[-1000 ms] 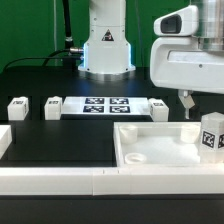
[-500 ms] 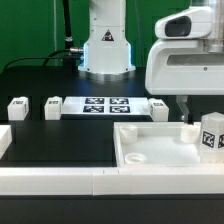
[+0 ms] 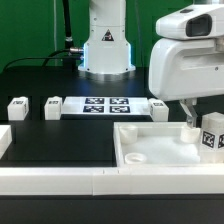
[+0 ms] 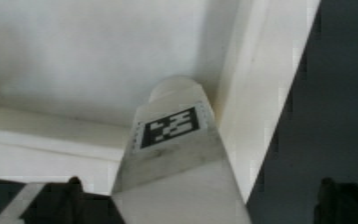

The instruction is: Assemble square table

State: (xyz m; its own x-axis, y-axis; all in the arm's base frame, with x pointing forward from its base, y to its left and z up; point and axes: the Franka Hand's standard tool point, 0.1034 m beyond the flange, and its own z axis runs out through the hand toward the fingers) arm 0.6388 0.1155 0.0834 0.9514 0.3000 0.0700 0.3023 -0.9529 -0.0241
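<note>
The square table top (image 3: 160, 146) is a white slab lying recess-up at the front right of the exterior view, with a round corner socket (image 3: 135, 157). A tagged white leg (image 3: 211, 133) stands at its right end. My gripper (image 3: 190, 112) hangs just above and left of that leg. In the wrist view the leg (image 4: 167, 140) lies between my dark fingertips (image 4: 55, 202), over the slab's rim (image 4: 256, 90). The jaws stand wide apart and touch nothing. Three more legs (image 3: 17, 108) (image 3: 53, 107) (image 3: 159, 108) lie in a row at the back.
The marker board (image 3: 105, 106) lies flat between the back legs. The robot base (image 3: 105, 45) stands behind it. Long white border rails run along the front (image 3: 60, 180) and the left edge (image 3: 4, 141).
My hand has turned in place. The parts have not moved.
</note>
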